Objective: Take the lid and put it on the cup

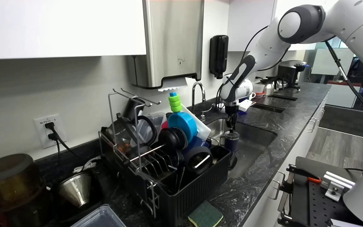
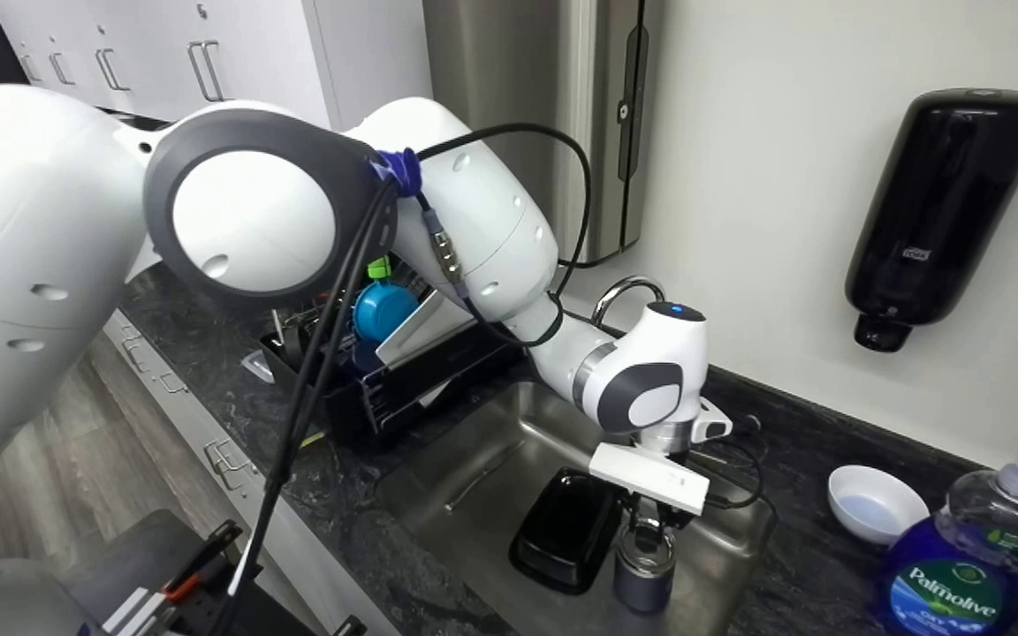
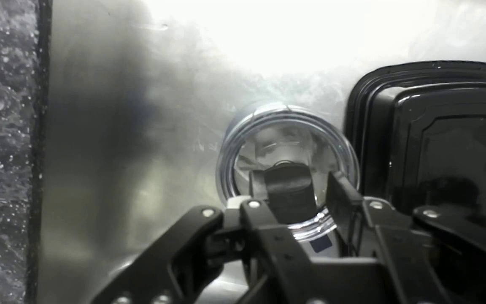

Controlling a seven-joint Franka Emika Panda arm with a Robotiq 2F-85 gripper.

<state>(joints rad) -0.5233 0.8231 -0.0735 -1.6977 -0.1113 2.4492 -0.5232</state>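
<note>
The cup (image 1: pixel 231 145) is a dark blue tumbler standing upright in the sink, visible in both exterior views. On its mouth rests the clear round lid (image 2: pixel 646 555), which carries a black tab (image 3: pixel 291 190). Whether the lid is pressed fully down I cannot tell. From above, my gripper (image 3: pixel 295 185) reaches down to the lid, its fingers standing apart on either side of the tab. A gap shows between the tab and the right-hand finger (image 3: pixel 344 190); the left-hand one is close beside the tab. Most of the cup's body is hidden under the lid in the wrist view.
A black container (image 3: pixel 454 147) lies in the sink (image 2: pixel 465 512) right beside the cup. The loaded dish rack (image 1: pixel 197 189) borders the sink, with the faucet (image 1: pixel 203 91) behind. A white bowl (image 2: pixel 876 499) and a blue soap bottle (image 2: pixel 960 565) stand on the counter.
</note>
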